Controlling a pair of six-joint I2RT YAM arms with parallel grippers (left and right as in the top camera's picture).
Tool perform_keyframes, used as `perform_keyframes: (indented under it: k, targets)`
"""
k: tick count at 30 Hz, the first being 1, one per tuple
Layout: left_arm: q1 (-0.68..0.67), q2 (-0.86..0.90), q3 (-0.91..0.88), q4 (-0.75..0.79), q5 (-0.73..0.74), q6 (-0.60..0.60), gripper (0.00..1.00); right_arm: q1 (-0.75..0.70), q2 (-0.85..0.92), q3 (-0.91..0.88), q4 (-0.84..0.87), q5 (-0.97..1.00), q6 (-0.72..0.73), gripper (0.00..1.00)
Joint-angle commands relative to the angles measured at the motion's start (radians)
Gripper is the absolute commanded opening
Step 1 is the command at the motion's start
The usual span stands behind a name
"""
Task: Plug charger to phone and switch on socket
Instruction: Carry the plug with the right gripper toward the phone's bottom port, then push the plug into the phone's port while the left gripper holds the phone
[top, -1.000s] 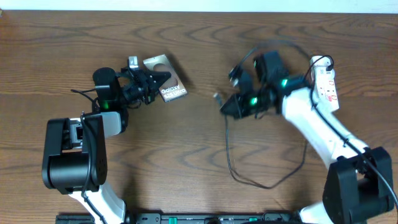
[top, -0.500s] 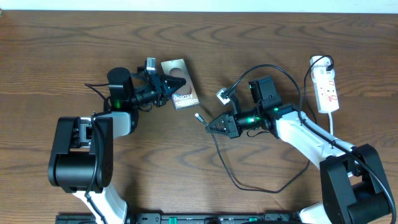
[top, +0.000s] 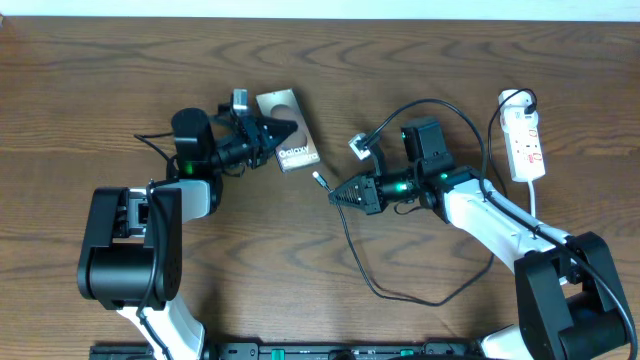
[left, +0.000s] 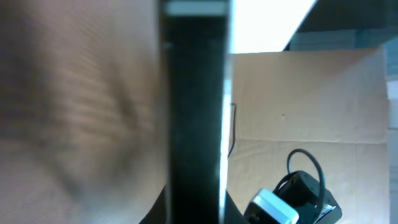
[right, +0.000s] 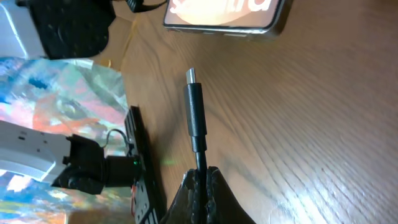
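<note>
— Toward the far edge of the worktop, left of the middle, what is that flat slab?

— That's the phone (top: 298, 155): a thin grey-silver rectangle with rounded corners. It has a dark oval patch near one end and pale "Galaxy" lettering near the other, and it sits askew to the table's edges.

— And the left gripper (top: 276, 132)?

— From overhead, its black fingers are clenched on the phone's left long side. The left wrist view is mostly blur: a dark upright band with a bright rim, and soft wood grain beside it.

— Where's the charger (top: 352, 240)?

— It's a thin black cable, right of the middle. It trails in a loose loop over the brown grained table (top: 200, 60) toward the near edge. The right gripper (top: 336, 197) pinches it just behind the connector (right: 194, 109).

— What shape is the connector?

— A slim, matte black moulded barrel that narrows to a small flat silvery metal tip. It sticks out past the closed fingers and points at the phone's nearer short edge. It is near that edge but apart from it, with bare wood between them. In the right wrist view that edge looks glossy and rounded.

— And the socket (top: 524, 140)?

— A white elongated plastic strip with small red marks. It lies along the right edge near the far corner, well apart from both grippers and from the phone.
</note>
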Motion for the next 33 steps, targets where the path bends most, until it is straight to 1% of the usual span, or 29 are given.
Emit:
perform_keyframes:
  k: [1, 3, 7, 11, 19, 27, 33]
  targets:
    - [-0.018, -0.009, 0.021, 0.055, -0.061, -0.051, 0.08, 0.006, -0.019, -0.01, 0.039, -0.035, 0.067, 0.01]
    - [-0.023, -0.009, 0.021, 0.058, -0.117, -0.101, 0.07, 0.006, -0.009, -0.016, 0.087, -0.036, 0.106, 0.01]
    - [-0.031, -0.008, 0.021, 0.091, -0.149, -0.107, 0.07, 0.005, 0.024, -0.031, 0.205, -0.065, 0.167, 0.01]
    - [-0.031, -0.005, 0.021, 0.102, -0.192, -0.147, 0.08, 0.005, 0.066, -0.033, 0.29, -0.084, 0.231, 0.01]
    - [-0.031, 0.01, 0.021, 0.11, -0.214, -0.184, 0.08, 0.005, 0.119, -0.033, 0.439, -0.159, 0.348, 0.01]
    - [-0.031, 0.012, 0.021, 0.111, -0.207, -0.198, 0.07, 0.005, 0.119, -0.035, 0.457, -0.158, 0.367, 0.01]
    - [-0.031, 0.012, 0.021, 0.162, -0.203, -0.198, 0.08, -0.023, 0.119, -0.056, 0.458, -0.136, 0.409, 0.01]
